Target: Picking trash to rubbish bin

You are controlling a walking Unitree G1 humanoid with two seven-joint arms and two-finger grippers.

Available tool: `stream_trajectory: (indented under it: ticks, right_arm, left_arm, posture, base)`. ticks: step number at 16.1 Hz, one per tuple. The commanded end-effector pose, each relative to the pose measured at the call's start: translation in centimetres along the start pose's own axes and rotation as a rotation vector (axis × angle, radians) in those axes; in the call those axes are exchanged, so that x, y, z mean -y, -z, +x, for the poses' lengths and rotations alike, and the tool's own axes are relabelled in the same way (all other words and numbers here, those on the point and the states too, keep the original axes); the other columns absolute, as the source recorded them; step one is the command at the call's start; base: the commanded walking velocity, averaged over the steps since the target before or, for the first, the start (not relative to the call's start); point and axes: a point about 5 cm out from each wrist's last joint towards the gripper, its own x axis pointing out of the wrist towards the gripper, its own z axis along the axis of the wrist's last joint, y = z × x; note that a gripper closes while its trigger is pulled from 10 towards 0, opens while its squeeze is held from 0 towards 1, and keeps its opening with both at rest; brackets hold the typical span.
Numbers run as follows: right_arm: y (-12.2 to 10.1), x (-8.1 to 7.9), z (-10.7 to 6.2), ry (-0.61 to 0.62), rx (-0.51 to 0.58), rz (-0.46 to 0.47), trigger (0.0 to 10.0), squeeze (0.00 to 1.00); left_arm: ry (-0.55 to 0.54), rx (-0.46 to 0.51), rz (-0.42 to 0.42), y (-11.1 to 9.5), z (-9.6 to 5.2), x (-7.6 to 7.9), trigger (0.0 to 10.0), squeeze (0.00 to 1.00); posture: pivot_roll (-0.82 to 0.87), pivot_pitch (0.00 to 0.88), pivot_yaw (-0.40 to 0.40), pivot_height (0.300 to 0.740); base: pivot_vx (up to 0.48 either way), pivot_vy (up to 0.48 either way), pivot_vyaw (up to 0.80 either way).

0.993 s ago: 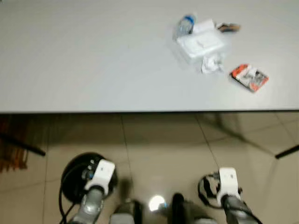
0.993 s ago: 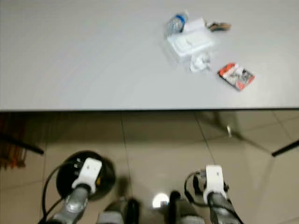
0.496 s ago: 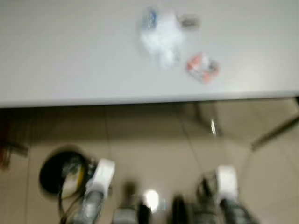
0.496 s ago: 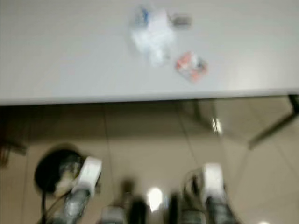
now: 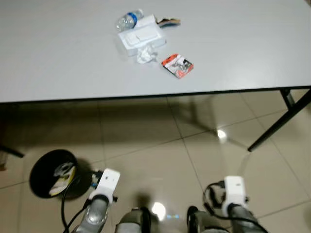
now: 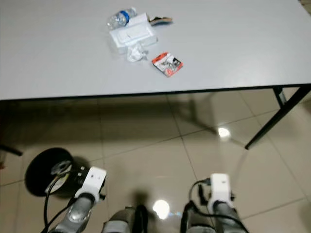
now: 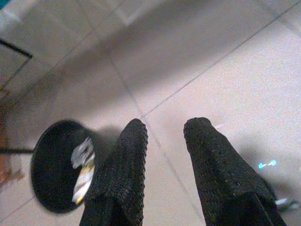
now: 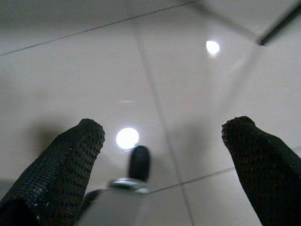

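Both grippers hang low over the floor tiles with jaws apart and empty: left gripper [image 7: 164,141] beside the rubbish bin [image 5: 48,172], right gripper [image 8: 164,141] wide open. The trash sits on the table [image 5: 243,43], well beyond the bin: water bottle [image 5: 127,19], white box [image 5: 139,37], crumpled tissue [image 5: 144,56], red packet [image 5: 177,66]. Risk: the packet lies flat and may slide under the fingers; the bottle may roll.

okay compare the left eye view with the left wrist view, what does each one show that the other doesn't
Left eye view alone: the grey table carrying a water bottle, a white box, crumpled tissue and a red packet. Left wrist view alone: the left gripper, its black fingers apart over the tiles. Shared: the black rubbish bin on the floor, already holding some trash.
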Motion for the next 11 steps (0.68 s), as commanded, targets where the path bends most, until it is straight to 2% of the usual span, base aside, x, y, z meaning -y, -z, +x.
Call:
stream_trajectory:
  ticks: [1, 7, 9, 10, 11]
  right_arm:
    - [1.0, 0.2, -0.3, 0.002, -0.036, -0.003, 10.0, 0.00]
    - [0.6, 0.0, -0.2, -0.001, -0.024, -0.007, 10.0, 0.00]
    - [-0.9, -0.1, 0.3, -0.011, 0.035, -0.017, 10.0, 0.00]
    - [-2.5, 0.1, 0.6, -0.005, 0.106, -0.006, 10.0, 0.00]
    - [-3.2, 0.2, 0.7, -0.003, 0.137, -0.006, 10.0, 0.00]
  left_arm:
    - [-0.011, -0.037, 0.000, 1.0, -0.4, -0.3, 10.0, 0.00]
    - [-0.005, -0.018, 0.004, 0.5, -0.2, -0.3, 10.0, 0.00]
    - [-0.018, 0.069, -0.014, -1.3, 0.4, -0.5, 10.0, 0.00]
    - [-0.033, 0.154, -0.029, -3.0, 0.9, -0.6, 10.0, 0.00]
    - [-0.038, 0.184, -0.034, -3.7, 1.0, -0.7, 10.0, 0.00]
  posture:
    - [0.03, 0.226, 0.129, 0.740]
    - [0.02, 0.212, 0.132, 0.740]
    - [0.03, 0.224, 0.125, 0.740]
    - [0.03, 0.228, 0.123, 0.740]
    - [0.03, 0.231, 0.122, 0.740]
  base:
    - [0.000, 0.000, 0.00]
    - [0.000, 0.000, 0.00]
    - [0.000, 0.000, 0.00]
    - [0.000, 0.000, 0.00]
    - [0.000, 0.000, 0.00]
